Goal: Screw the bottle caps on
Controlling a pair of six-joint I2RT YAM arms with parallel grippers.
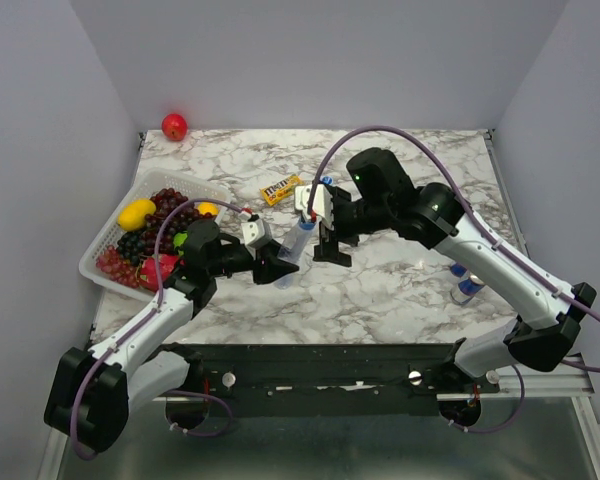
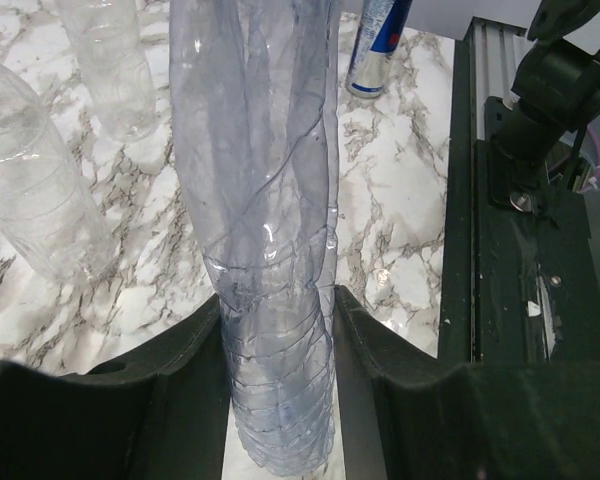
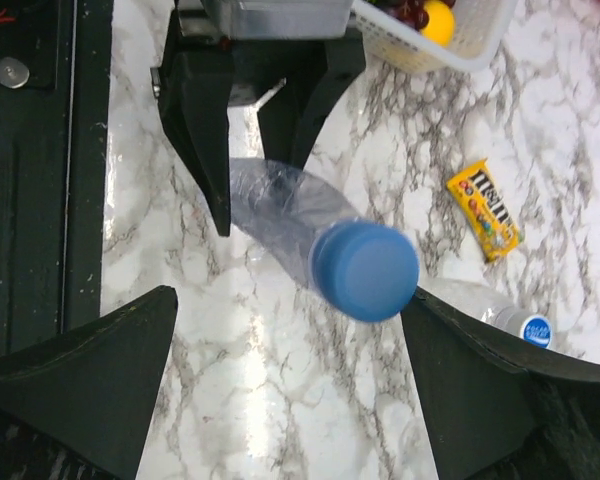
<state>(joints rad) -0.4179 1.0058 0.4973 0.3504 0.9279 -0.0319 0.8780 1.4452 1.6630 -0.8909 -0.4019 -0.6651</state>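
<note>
The left gripper [image 2: 277,300] is clamping the lower body of the slim bottle [image 2: 260,180]. It is holding the bottle tilted at the centre of the top view, neck pointing toward the right gripper [image 3: 290,298]. The right gripper is standing fully released, its fingers flanking the neck without touching it.

A cap [image 3: 365,270] is sitting on this neck; whether it is fully tightened cannot be told. At the lower right of the right wrist view, a capped bottle [image 3: 470,296] is carrying a second cap [image 3: 531,327].

At the left of the left wrist view, a near wide bottle [image 2: 30,210] and a far wide bottle [image 2: 110,60] are showing, necks cut off.

Assessment: two caps are seated. The third cap is not showing, so at least one bottle is probably awaiting capping, and the slim bottle may be needing final turns.
</note>
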